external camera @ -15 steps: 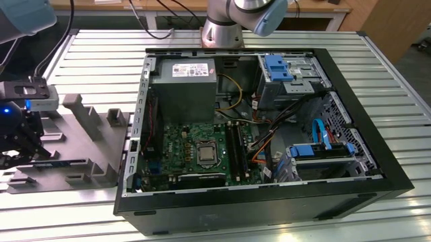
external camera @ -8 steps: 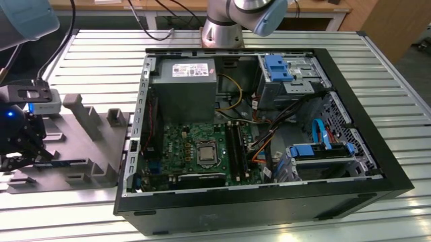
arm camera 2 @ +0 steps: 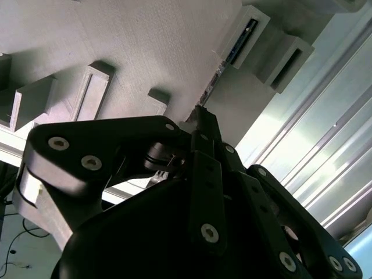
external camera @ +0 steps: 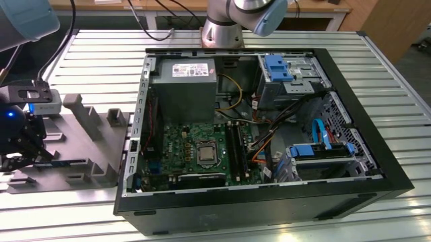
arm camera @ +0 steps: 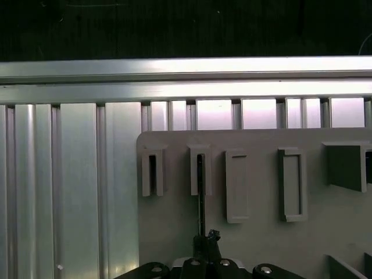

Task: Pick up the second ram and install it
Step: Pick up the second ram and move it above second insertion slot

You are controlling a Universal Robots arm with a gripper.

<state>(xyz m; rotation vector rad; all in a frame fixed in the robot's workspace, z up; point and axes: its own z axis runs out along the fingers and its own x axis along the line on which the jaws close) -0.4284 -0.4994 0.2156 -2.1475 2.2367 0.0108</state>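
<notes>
The second ram point(external camera: 67, 163) stands on edge in a slot of the grey holder plate point(external camera: 74, 146) at the exterior view's left. My black gripper point(external camera: 28, 159) sits at the stick's end, away from the computer. In the second wrist view my gripper point(arm camera 2: 202, 116) has its fingers together on the ram's thin edge point(arm camera 2: 220, 72), while the ram's other end rests in a raised slot block point(arm camera 2: 256, 26). In the first wrist view the ram point(arm camera: 201, 197) is a thin dark line running from my gripper point(arm camera: 207, 239) into a slot.
An open black computer case point(external camera: 377, 151) lies on the slatted metal table point(external camera: 101, 55). Inside are a green motherboard point(external camera: 189, 146) with long black memory slots point(external camera: 235, 146), a power supply point(external camera: 185, 85) and blue drive brackets point(external camera: 276, 68). The arm's base point(external camera: 222, 30) stands behind the case.
</notes>
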